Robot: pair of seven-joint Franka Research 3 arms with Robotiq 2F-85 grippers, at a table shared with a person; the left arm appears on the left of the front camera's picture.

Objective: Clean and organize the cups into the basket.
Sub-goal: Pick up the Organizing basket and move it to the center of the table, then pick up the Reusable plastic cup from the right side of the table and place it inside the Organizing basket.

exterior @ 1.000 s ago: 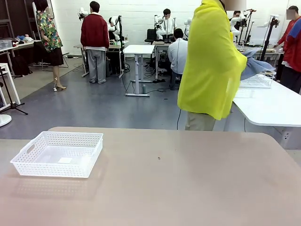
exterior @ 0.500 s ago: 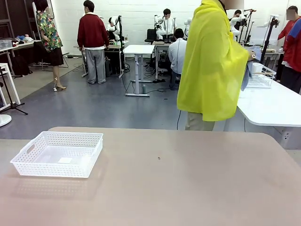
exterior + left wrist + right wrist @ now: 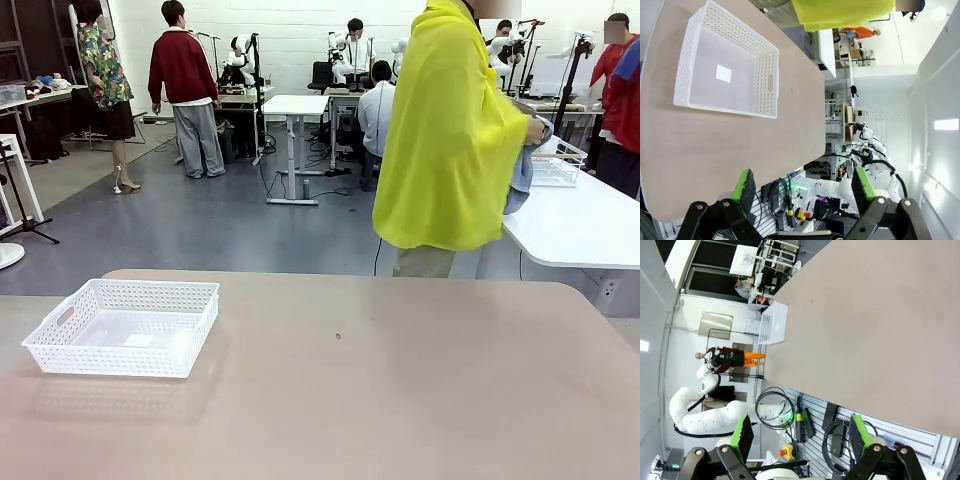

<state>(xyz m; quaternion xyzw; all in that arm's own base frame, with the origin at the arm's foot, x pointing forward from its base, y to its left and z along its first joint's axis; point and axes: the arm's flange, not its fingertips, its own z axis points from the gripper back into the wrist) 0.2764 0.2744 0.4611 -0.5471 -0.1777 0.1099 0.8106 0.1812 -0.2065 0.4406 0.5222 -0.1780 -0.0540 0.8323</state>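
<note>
At left on the table (image 3: 400,380) sits the basket (image 3: 110,358), a person (image 3: 445,130) standing beyond.

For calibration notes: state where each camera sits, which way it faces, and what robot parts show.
Front view: fixed on the robot's side, looking across the tan table at a person in a yellow top turned away; the white basket sits left.
Left wrist view: on the left wrist, looking past the open left claw at the basket and table.
Right wrist view: on the right wrist, looking past the open right claw along the table to the basket.
Shared: all three show the basket and table.
</note>
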